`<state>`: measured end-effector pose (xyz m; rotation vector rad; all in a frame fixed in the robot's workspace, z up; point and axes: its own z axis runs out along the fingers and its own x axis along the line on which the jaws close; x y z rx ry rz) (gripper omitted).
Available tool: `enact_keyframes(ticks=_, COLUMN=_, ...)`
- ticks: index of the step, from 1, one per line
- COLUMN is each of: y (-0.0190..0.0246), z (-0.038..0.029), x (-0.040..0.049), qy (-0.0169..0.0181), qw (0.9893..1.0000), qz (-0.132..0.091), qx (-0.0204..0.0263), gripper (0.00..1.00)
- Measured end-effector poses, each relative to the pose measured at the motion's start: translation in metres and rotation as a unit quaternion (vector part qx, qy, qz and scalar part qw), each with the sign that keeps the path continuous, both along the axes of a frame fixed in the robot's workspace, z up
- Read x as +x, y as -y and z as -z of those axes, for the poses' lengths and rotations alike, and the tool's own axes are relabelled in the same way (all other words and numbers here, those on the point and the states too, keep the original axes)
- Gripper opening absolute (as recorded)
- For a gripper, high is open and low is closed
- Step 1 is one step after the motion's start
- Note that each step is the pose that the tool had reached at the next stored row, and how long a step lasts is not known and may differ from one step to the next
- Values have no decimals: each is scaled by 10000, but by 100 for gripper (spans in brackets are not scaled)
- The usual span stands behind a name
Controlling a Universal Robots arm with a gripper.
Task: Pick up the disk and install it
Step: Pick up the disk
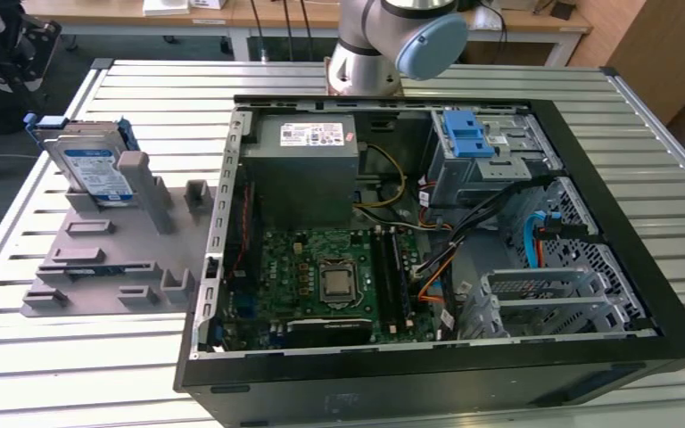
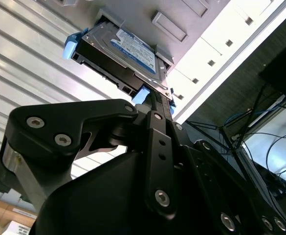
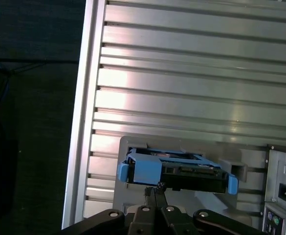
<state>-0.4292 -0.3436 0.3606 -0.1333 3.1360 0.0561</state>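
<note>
Surface: slatted metal table [image 1: 33,357], wooden desks [image 1: 104,11] behind | Count: one disk [image 1: 90,169], one grey fixture [image 1: 104,259], one open computer case [image 1: 628,348], one arm [image 1: 391,45] | Disk: upright in the fixture, on the exterior view's left of the case | Arm: rises from the table's far edge | Gripper [image 3: 158,186]: fingers apparently pressed together, tips toward the disk's blue rail in both wrist views

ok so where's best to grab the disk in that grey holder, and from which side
Probably pinch the disk across its two flat faces near the top edge, between the blue rails, coming straight down from above. It stands on edge in the grey holder, whose posts crowd its lower part, while the upper edge sticks out free and the faces are flat and parallel.
</note>
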Motion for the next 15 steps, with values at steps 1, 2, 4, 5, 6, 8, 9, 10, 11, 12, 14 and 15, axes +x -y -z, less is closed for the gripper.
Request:
enact_keyframes(ticks=1, y=0, z=0, x=0, qy=0, qw=10000, qz=-41, qx=0, gripper=11)
enact_keyframes(ticks=2, y=0, z=0, x=0, qy=0, qw=10000, qz=-92, qx=0, gripper=11)
enact_keyframes(ticks=4, y=0, z=0, x=0, qy=0, qw=9998, qz=-208, qx=0, gripper=11)
enact_keyframes(ticks=5, y=0, z=0, x=0, qy=0, qw=9997, qz=-263, qx=0, gripper=11)
enact_keyframes(ticks=6, y=0, z=0, x=0, qy=0, qw=9995, qz=-321, qx=0, gripper=11)
enact_keyframes(ticks=8, y=0, z=0, x=0, qy=0, qw=9991, qz=-427, qx=0, gripper=11)
enact_keyframes(ticks=9, y=0, z=0, x=0, qy=0, qw=9989, qz=-476, qx=0, gripper=11)
enact_keyframes(ticks=10, y=0, z=0, x=0, qy=0, qw=9986, qz=-525, qx=0, gripper=11)
enact_keyframes(ticks=11, y=0, z=0, x=0, qy=0, qw=9983, qz=-578, qx=0, gripper=11)
enact_keyframes(ticks=12, y=0, z=0, x=0, qy=0, qw=9980, qz=-629, qx=0, gripper=11)
enact_keyframes(ticks=14, y=0, z=0, x=0, qy=0, qw=9973, qz=-732, qx=0, gripper=11)
enact_keyframes(ticks=15, y=0, z=0, x=0, qy=0, qw=9969, qz=-784, qx=0, gripper=11)
